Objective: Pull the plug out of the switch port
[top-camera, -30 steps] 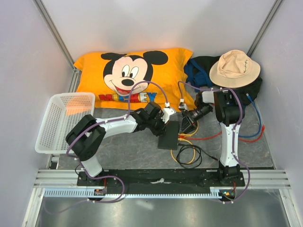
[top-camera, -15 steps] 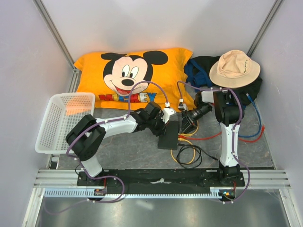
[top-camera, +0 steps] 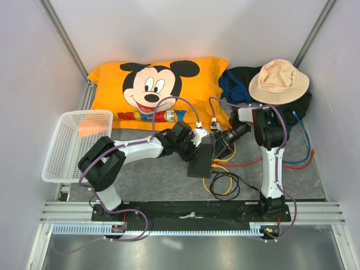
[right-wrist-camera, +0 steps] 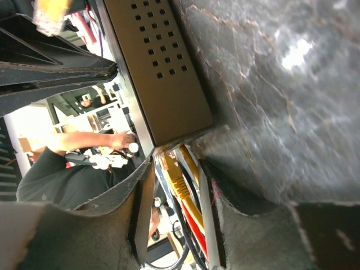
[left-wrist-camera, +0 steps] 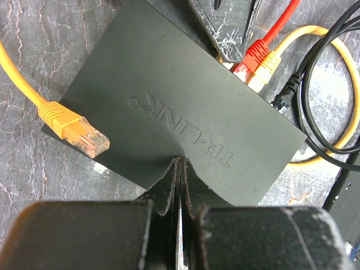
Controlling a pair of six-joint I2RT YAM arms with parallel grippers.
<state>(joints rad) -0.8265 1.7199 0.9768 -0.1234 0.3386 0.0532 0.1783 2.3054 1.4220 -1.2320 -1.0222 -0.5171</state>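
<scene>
The switch (top-camera: 201,161) is a flat black box in the middle of the table; its top, marked TP-LINK, fills the left wrist view (left-wrist-camera: 185,101). A red plug (left-wrist-camera: 253,55) and a yellow plug (left-wrist-camera: 265,68) sit side by side in its ports. My left gripper (top-camera: 197,145) is shut, with its tips (left-wrist-camera: 179,163) resting on the switch's top. My right gripper (top-camera: 219,148) is at the port edge, open, with its fingers (right-wrist-camera: 140,208) on either side of the yellow plug (right-wrist-camera: 179,181). The red cable (right-wrist-camera: 194,225) runs just behind the plug.
A loose yellow plug (left-wrist-camera: 76,126) hangs above the switch's left corner. Black and yellow cable loops (top-camera: 225,183) lie in front of the switch. A white basket (top-camera: 76,143) stands at the left. A Mickey pillow (top-camera: 152,90), a dark bag (top-camera: 239,79) and a tan hat (top-camera: 278,81) lie at the back.
My right arm has shifted slightly left, toward the switch's port edge. The left arm and the switch have not moved.
</scene>
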